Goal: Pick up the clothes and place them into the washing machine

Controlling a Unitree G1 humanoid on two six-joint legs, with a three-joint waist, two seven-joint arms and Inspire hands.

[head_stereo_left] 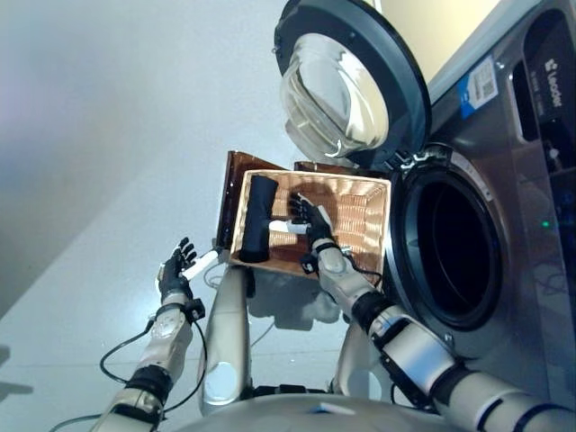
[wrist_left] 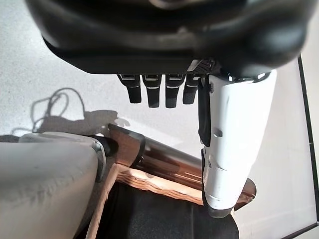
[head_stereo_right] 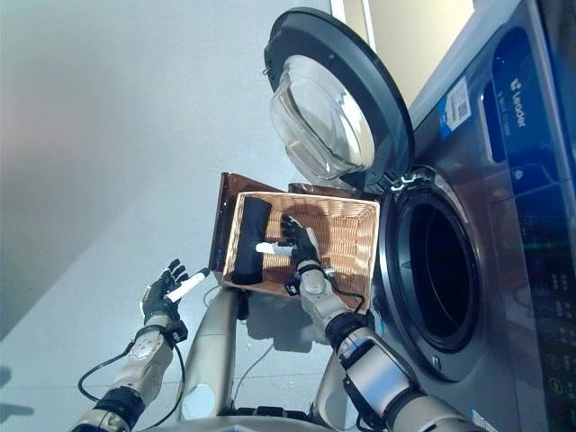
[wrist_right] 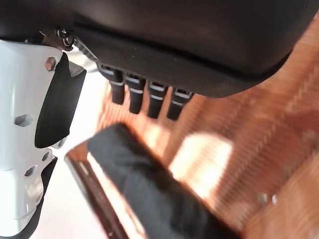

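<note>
Rightmost and biggest, the grey washing machine point(head_stereo_left: 504, 225) fills the right side of the head views, its round drum opening point(head_stereo_left: 454, 252) dark and unblocked. Its door point(head_stereo_left: 346, 81) is swung wide, standing up and to the left of the opening, with the clear glass bowl facing out. The door's lower edge hangs just above the far rim of the basket.

Next in size is the pale floor point(head_stereo_left: 108, 135), stretching away to the left behind everything.

A brown woven basket point(head_stereo_left: 360, 216) sits just beside the machine's front, left of the opening, its right wall close to the door seal. A darker brown panel point(head_stereo_left: 229, 193), perhaps a lid, stands along the basket's left side.

Inside the basket, against its left wall, lies a black rolled piece of clothing point(head_stereo_left: 257, 229), long and narrow, running from the far rim towards the near one. The rest of the basket bottom is bare weave.

The right hand point(head_stereo_left: 310, 220) is over the basket's middle, just beside the clothing, fingers spread and fairly straight, white-covered thumb pointing towards the roll; it grips nothing. In its wrist view the roll lies past the fingertips, not touched.

The left hand point(head_stereo_left: 177, 268) hangs outside the basket, near its lower left corner, fingers straight and loose, empty.
</note>
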